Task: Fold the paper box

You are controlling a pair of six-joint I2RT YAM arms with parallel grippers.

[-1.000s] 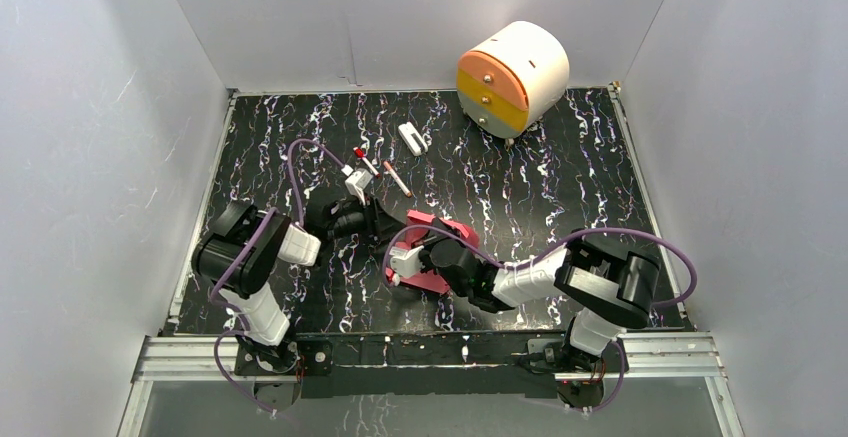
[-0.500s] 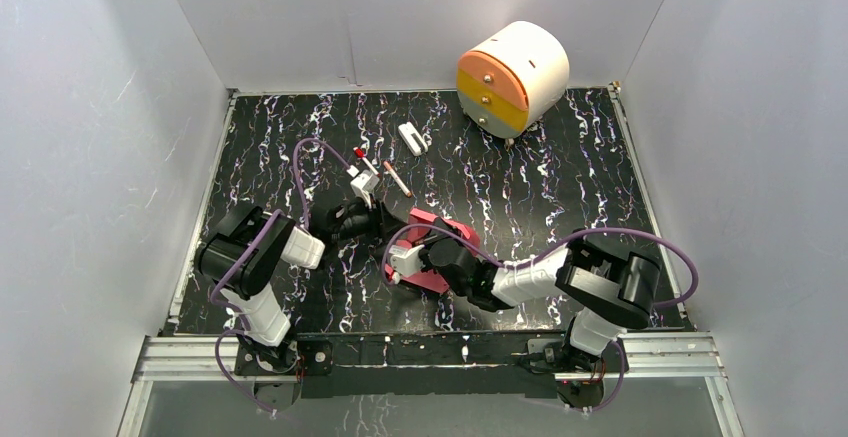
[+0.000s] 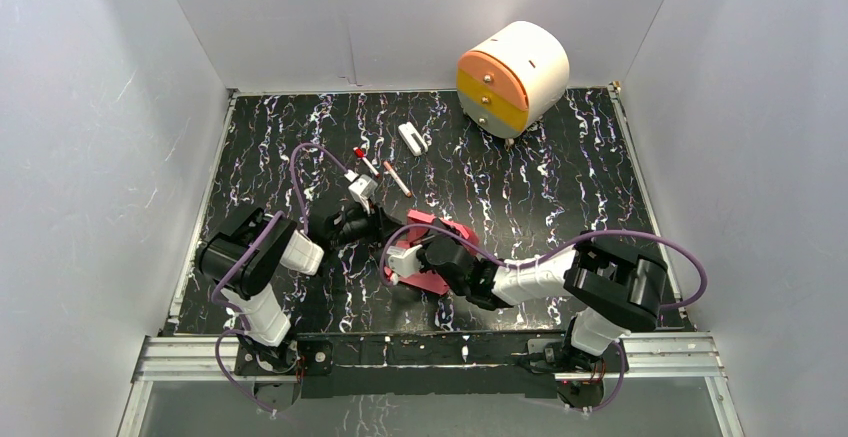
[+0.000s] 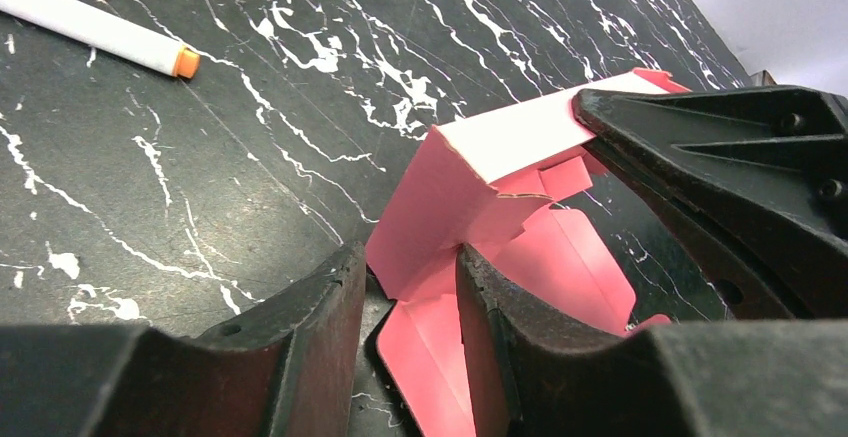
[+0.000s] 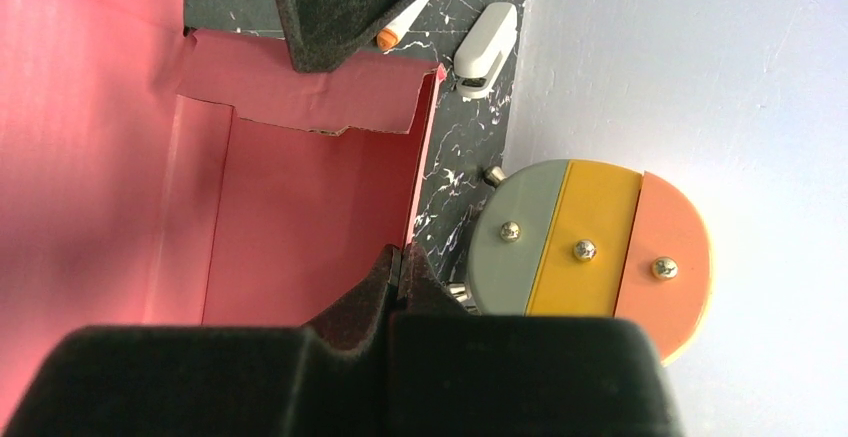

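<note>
Paper box (image 4: 440, 197): pink-red, one panel face white. Surface (image 3: 560, 187): black, white marble veining. Drawer unit (image 3: 530, 57): white shell; fronts orange, yellow, grey. Pen (image 4: 95, 25): white, orange tip. Left gripper (image 4: 410, 267), right gripper (image 5: 403, 257): black. Cables (image 3: 640, 237): purple.

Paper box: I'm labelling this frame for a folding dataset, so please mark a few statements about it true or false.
1. The right gripper is shut on a wall of the paper box. True.
2. The paper box is fully closed. False: it lies open, with its flaps unfolded.
3. The drawer unit stands at the back left of the table. False: it stands at the back right.
4. The left gripper has a flap of the box between its fingers. True.
</note>
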